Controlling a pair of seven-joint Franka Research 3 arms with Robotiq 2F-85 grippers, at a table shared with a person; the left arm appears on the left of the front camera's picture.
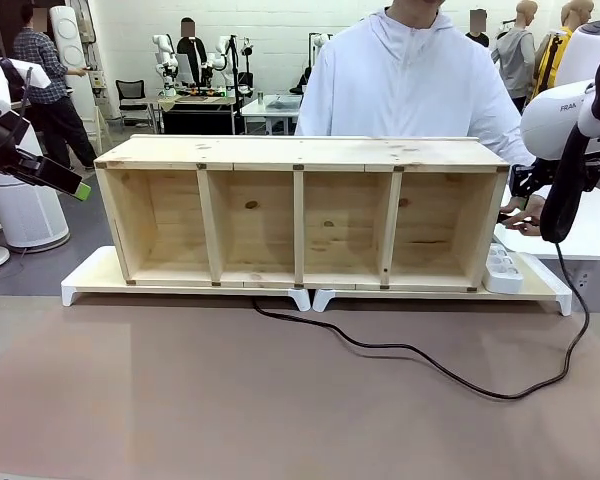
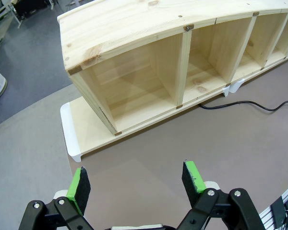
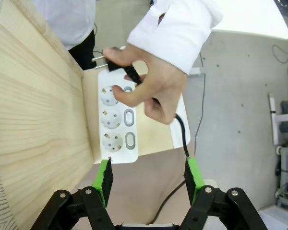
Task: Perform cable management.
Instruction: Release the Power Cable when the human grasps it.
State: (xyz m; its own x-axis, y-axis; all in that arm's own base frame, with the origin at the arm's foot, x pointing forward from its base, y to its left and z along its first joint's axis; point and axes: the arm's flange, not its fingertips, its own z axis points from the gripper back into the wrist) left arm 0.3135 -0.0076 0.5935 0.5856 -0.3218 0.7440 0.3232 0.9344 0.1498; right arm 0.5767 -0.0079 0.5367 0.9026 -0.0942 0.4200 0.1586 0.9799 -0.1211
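The cable [image 1: 410, 350] is a thin black cord. It runs out from under the middle of the wooden shelf [image 1: 300, 210], loops across the brown tabletop and climbs at the right edge. In the right wrist view a person's hand [image 3: 153, 81] holds the black two-pin plug [image 3: 108, 56] just above the white power strip [image 3: 116, 115], pins free. The cord [image 3: 182, 136] drops from that hand past my right gripper [image 3: 149, 178], which hangs open above the strip's near end. My left gripper [image 2: 137, 184] is open over bare table in front of the shelf's left end, with the cable [image 2: 240, 103] far off.
The four-compartment shelf stands on two white risers [image 1: 85, 280] along the table's far side. The power strip [image 1: 502, 268] lies on the right riser beside the shelf's end wall. The person stands behind the shelf. The table's near half is open brown surface.
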